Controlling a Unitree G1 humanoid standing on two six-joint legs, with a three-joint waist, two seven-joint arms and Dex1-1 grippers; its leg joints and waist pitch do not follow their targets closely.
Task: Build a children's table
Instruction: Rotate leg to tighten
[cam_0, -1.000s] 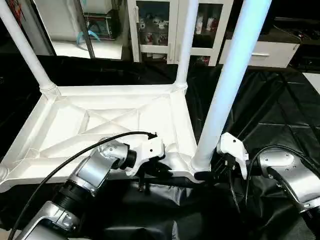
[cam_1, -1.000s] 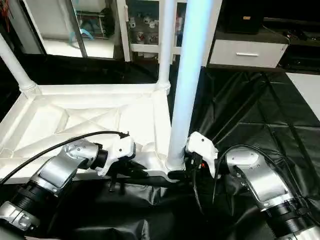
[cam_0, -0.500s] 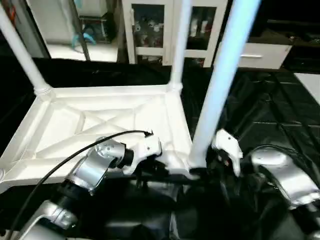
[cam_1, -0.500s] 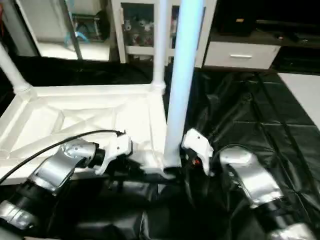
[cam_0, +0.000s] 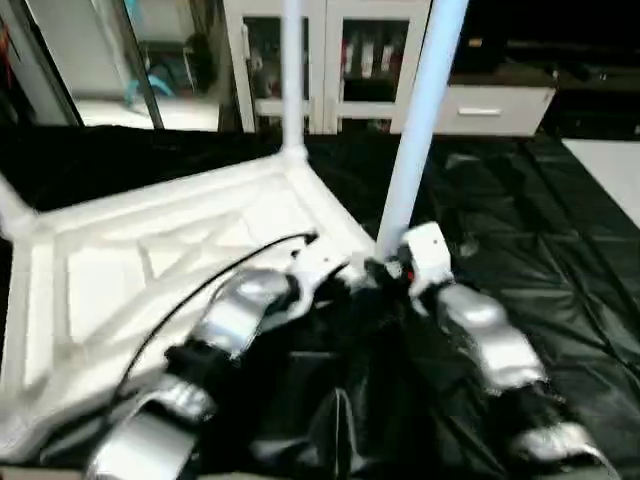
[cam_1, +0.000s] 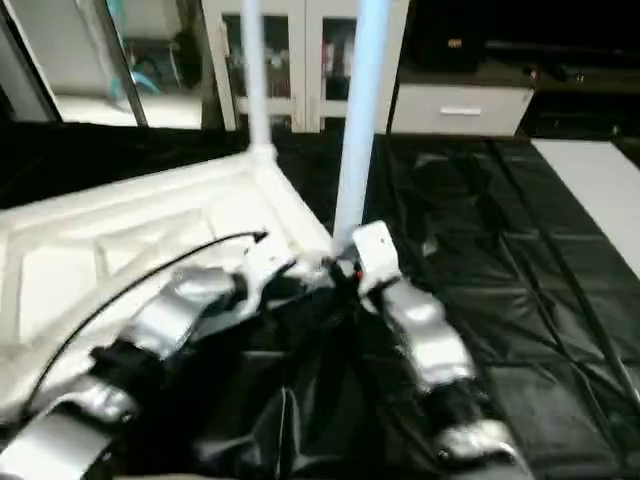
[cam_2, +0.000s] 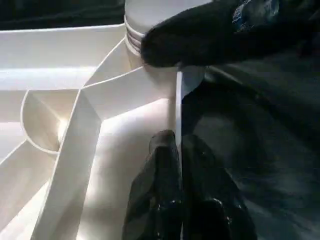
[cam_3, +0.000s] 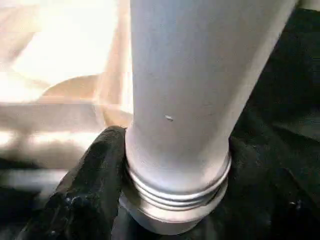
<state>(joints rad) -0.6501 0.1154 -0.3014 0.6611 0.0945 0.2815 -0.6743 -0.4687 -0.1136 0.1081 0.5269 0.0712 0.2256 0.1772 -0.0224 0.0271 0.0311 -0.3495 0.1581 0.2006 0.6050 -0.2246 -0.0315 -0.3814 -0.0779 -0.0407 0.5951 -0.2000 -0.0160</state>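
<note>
Children's table parts lay upside down on a black sheet (cam_0: 560, 250), the white tabletop (cam_0: 110, 270) showing its ribbed underside, with legs standing upright from its corners. The right gripper (cam_3: 150, 210) had its black fingers (cam_3: 85, 200) wrapped around the base of the near leg (cam_0: 418, 120), just above the threads that met the corner socket (cam_2: 150, 75); its jaws stood partly open, spread to the width of the tube. The left gripper (cam_2: 177, 165) was pinched almost shut on the thin edge wall of the tabletop beside that same corner, bracing it. A second leg (cam_0: 291, 70) stood at the far corner, and white cabinets (cam_0: 330, 60) lined the room behind. The step in hand appeared to be seating this leg in its socket, with several threads visible above the rim. The next move would likely call for turning the leg further while keeping it upright and the tabletop held firm, so the threads did not cross.
</note>
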